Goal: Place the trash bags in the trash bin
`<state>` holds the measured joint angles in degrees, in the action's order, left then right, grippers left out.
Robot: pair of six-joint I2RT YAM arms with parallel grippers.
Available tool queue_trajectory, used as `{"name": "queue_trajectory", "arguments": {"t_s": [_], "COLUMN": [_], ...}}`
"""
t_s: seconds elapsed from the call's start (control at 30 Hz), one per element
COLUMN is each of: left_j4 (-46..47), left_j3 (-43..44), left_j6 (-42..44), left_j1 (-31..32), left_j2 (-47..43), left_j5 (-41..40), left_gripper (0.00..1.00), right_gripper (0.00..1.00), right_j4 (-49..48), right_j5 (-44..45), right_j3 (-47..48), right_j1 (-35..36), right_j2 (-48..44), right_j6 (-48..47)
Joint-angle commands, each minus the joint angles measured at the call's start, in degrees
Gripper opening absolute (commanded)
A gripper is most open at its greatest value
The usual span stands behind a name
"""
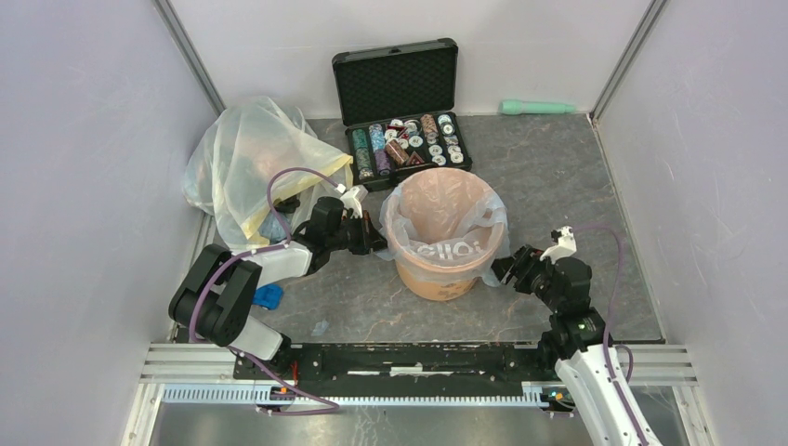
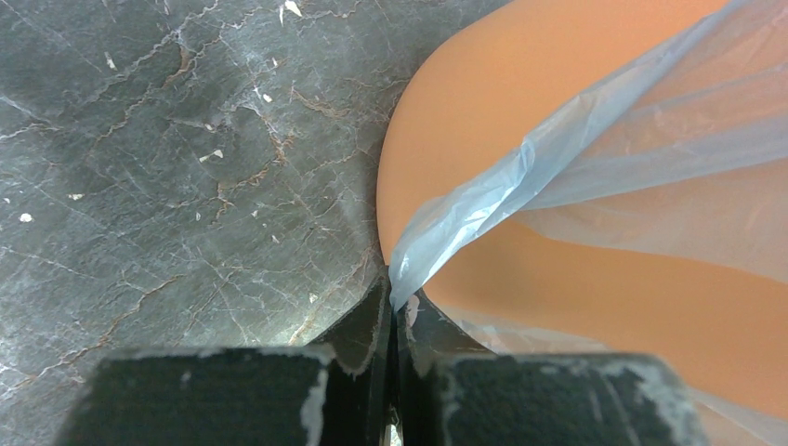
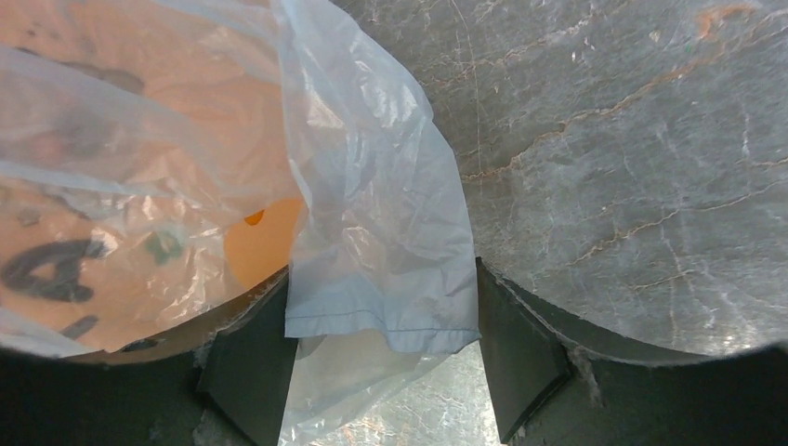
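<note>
The pale blue bag (image 1: pixel 446 206) lined the orange bucket (image 1: pixel 437 281), one edge pinched in the closed left gripper (image 2: pixel 396 295). The right gripper (image 3: pixel 381 297) gaped around a loose flap, seemingly clear of it. A black case (image 1: pixel 398 85) stood just behind.

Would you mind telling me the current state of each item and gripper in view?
pale blue bag, opened out inside the bucket, rim draped over its edge.
bucket, upright, lined by the bag.
left gripper, shut on the bag's edge.
right gripper, open, a bag flap hanging between its jaws.
black case, lid open, chips inside.
yellowish bag, crumpled in the far left corner.
</note>
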<state>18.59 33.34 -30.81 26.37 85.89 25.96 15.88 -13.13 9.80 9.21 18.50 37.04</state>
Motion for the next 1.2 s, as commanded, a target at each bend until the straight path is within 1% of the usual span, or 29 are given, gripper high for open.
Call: {"name": "queue_trajectory", "arguments": {"t_s": [0.0,0.1,0.17,0.27,0.4,0.43,0.53,0.6,0.67,0.73,0.87,0.97,1.17], "left_j4": [2.0,2.1,2.1,2.1,2.4,2.5,1.7,1.3,2.1,3.8,4.7,5.7,8.7], "left_j3": [-0.1,0.0,0.0,0.2,0.2,0.2,0.5,1.1,1.4,0.9,0.0,-0.8,-2.5], "left_j6": [-0.9,-1.0,-1.1,-1.1,-1.4,-1.5,-2.2,-2.6,-3.2,-3.7,-3.5,-3.5,-4.2], "left_j1": [-0.2,-0.2,-0.2,-0.2,-0.1,-0.1,0.1,0.2,0.2,0.2,0.2,0.2,0.3], "left_j2": [-1.0,-0.9,-0.8,-0.3,0.8,1.2,3.1,4.8,5.7,5.4,3.3,1.2,-2.8], "left_j5": [1.2,1.3,1.4,1.4,1.6,1.6,1.1,2.2,3.3,4.0,3.9,3.8,5.4], "left_gripper": [0.06,0.06,0.06,0.06,0.06,0.06,0.06,0.05,0.05,0.05,0.05,0.07,0.11], "right_gripper": [0.7,0.66,0.62,0.57,0.57,0.59,0.74,0.8,0.82,0.83,0.87,0.98,0.98], "right_j4": [-4.8,-2.8,-2.5,-4.4,-7.7,-8.6,-11.5,-12.7,-12.3,-9.4,-1.0,4.5,8.7], "right_j5": [0.8,5.6,7.1,6.4,4.5,4.0,2.8,2.1,2.3,4.3,12.6,19.8,22.9], "right_j3": [-2.0,-2.8,-4.1,-7.1,-9.5,-9.5,-11.3,-11.2,-10.2,-6.6,1.0,6.6,16.7], "right_j1": [-0.1,-0.1,-0.1,-0.1,-0.1,-0.1,-0.1,-0.1,-0.1,-0.1,-0.1,-0.1,-0.1], "right_j2": [0.0,-1.3,-2.2,-2.3,-0.5,0.2,2.4,4.2,5.6,5.7,2.1,-2.0,-6.7], "right_j6": [3.9,4.5,5.0,5.6,5.9,5.8,4.9,4.3,3.0,0.3,-4.9,-7.2,-16.9]}}
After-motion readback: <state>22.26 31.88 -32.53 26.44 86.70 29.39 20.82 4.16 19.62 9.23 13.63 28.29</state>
